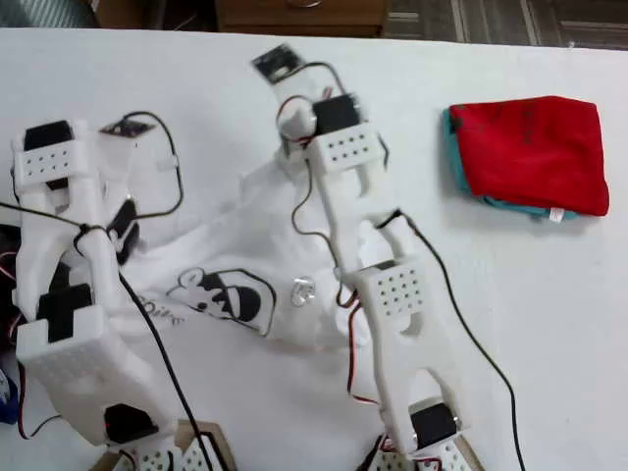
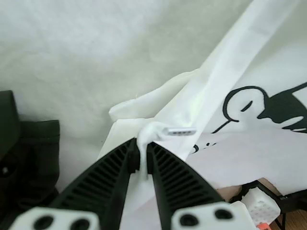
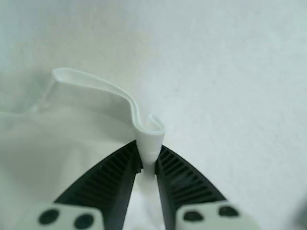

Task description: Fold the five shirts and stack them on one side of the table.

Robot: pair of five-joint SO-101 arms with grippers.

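On the table (image 1: 549,294), left pincer (image 2: 143,155) and right pincer (image 3: 147,160) each clamp the white shirt (image 1: 221,250).

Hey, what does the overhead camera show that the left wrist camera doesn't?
Overhead adds: the far right of the table, where a folded red shirt lies on a teal shirt.
Left wrist adds: a close look at the left gripper, its fingers shut on a fold at the white shirt's edge.
Both share: the white shirt with its black cartoon print.
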